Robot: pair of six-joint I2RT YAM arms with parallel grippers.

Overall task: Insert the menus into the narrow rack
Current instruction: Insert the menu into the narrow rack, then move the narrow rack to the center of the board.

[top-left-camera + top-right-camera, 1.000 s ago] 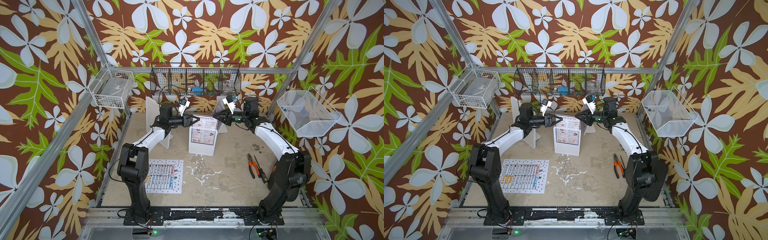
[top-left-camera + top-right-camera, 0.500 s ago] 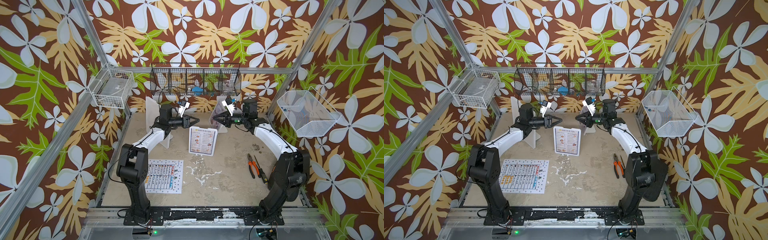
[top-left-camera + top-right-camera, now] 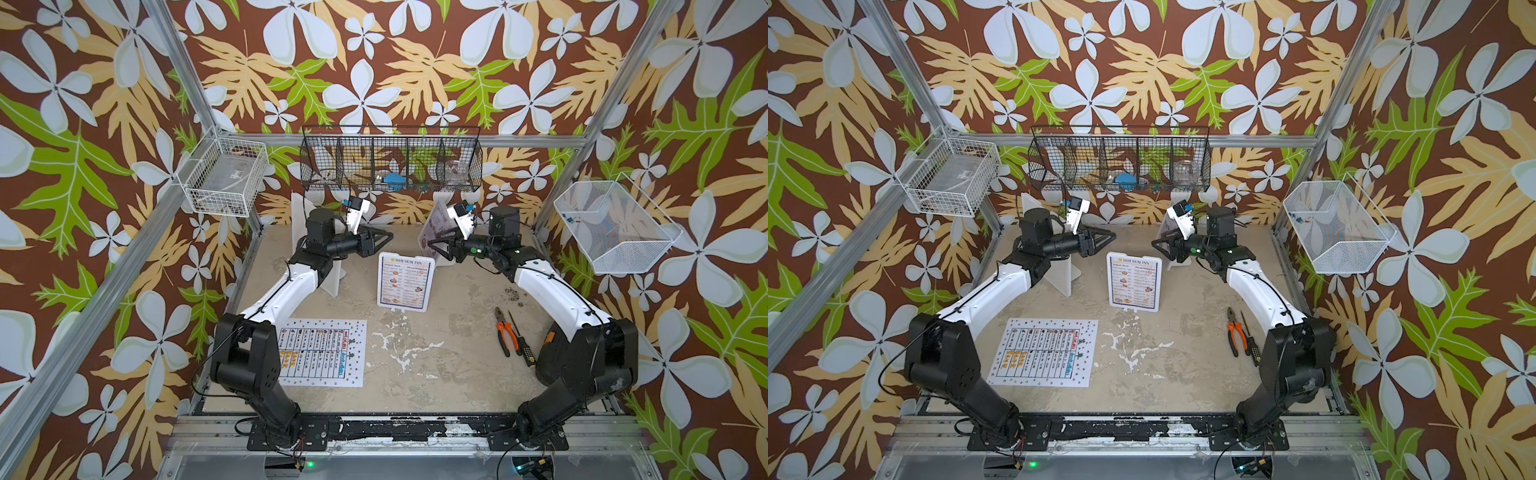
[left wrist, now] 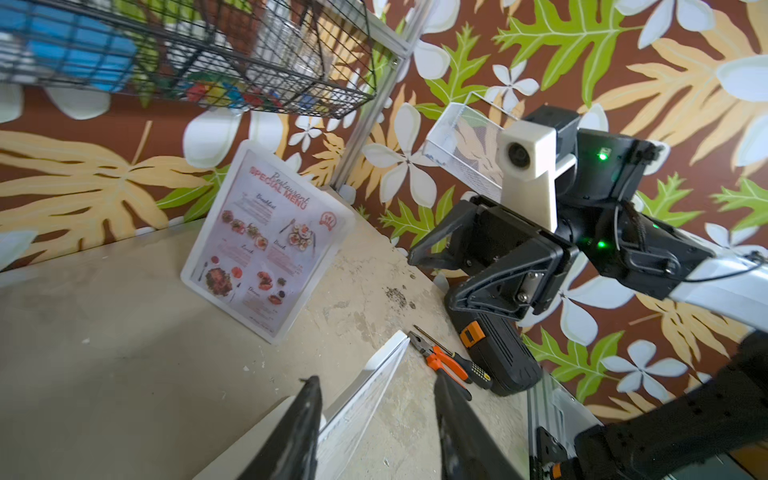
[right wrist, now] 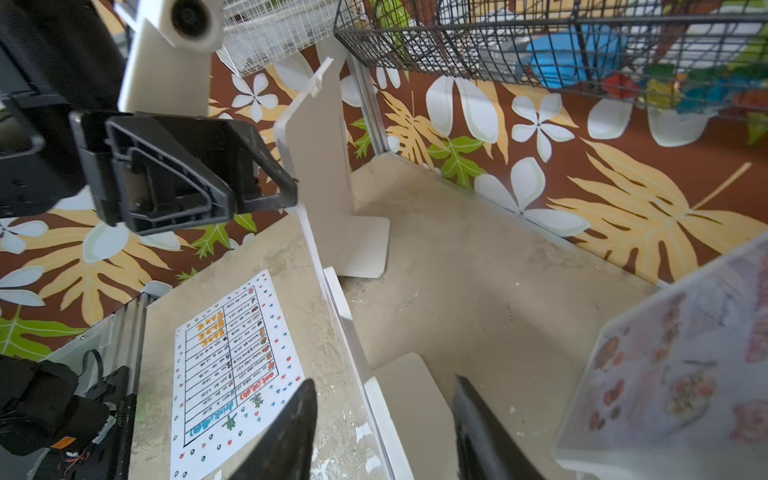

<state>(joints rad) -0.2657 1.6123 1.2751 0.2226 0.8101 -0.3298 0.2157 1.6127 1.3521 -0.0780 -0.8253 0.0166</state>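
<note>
Left gripper (image 3: 388,237): jaws spread, holding nothing. In its wrist view the two fingers (image 4: 307,428) stand on either side of a white sheet edge. One is just beside it, and contact cannot be told. The other is clear of it.
Right gripper (image 3: 430,246): jaws spread, also empty. It faces the left gripper tip to tip with a gap between them. Its fingers (image 5: 478,432) straddle the same sheet edge without touching it.
DIM SUM INN menu (image 3: 405,282): just under the gap between the two grippers' tips, standing on its lower edge on the table (image 3: 436,374), printed face toward the arm bases. What props it up cannot be told.
SPECIAL MENU sheet (image 4: 266,245): just beyond the right gripper, leaning tilted near the rear wall, apart from the fingers.
White stand (image 5: 320,166): upright panel on a flat foot, beyond the left gripper toward the rear corner.
Dotted-border menu (image 3: 322,353): flat on the table, well back from the left gripper, beside that arm's base.
Pliers (image 3: 503,332) and screwdriver (image 3: 518,345): side by side on the table, well back from the right gripper, next to that arm.
Black wire basket (image 3: 390,162): on the rear wall, above and beyond both grippers.
</note>
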